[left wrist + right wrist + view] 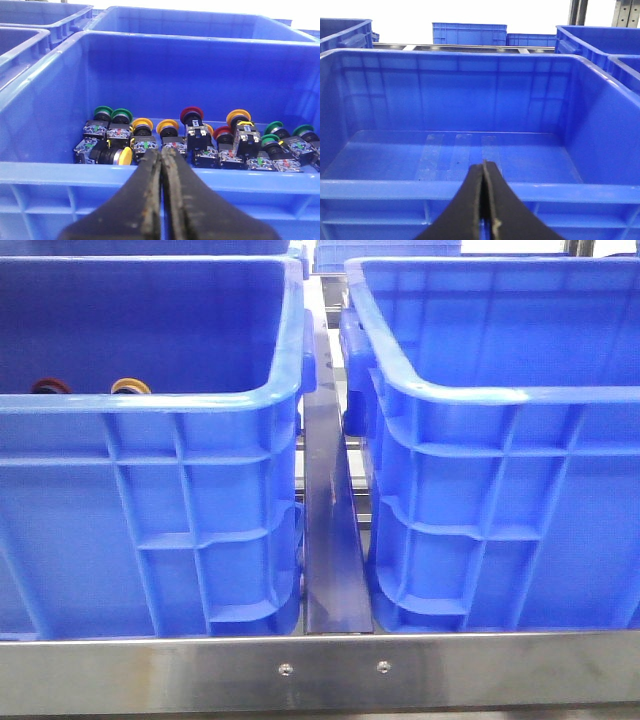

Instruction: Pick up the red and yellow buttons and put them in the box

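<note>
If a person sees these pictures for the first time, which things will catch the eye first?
Two big blue bins fill the front view, the left bin and the right bin, side by side. The left wrist view shows a heap of push buttons with red, yellow and green caps in one bin. The right wrist view shows a bin holding nothing.

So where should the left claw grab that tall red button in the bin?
Probably from above, at the red button, closing on the dark neck just under its cap. It stands upright and taller than its neighbours, so the cap is clear. The left claw is shut and must open first.
</note>
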Robot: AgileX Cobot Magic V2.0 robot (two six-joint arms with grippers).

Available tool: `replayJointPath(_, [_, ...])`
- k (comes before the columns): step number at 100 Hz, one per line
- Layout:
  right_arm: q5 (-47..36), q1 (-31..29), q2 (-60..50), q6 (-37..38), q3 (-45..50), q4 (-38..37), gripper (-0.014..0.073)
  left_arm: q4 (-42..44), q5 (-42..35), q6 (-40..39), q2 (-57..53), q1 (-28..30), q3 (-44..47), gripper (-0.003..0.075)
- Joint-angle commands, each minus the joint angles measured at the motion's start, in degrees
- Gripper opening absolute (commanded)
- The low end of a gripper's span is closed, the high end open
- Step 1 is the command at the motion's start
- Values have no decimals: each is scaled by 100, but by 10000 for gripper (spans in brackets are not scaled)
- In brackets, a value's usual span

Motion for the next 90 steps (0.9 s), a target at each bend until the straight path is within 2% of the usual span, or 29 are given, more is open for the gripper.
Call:
replayJointPath(1, [-433,17,-118,-19,29,-69,-104,-29,-469,-53,-170,-44,111,-20])
replayJointPath(44, [-433,17,-118,-19,29,-69,-104,-116,-688,-53,-170,-44,-93,-20])
replayJointPath(69, [-433,17,-118,-19,29,-69,-104,-27,168,-53,-133,-48,-1009,-20])
replayJointPath(90, [-433,17,-118,-19,29,-69,-104,103,1188,-53,581,-48,-1920,-20])
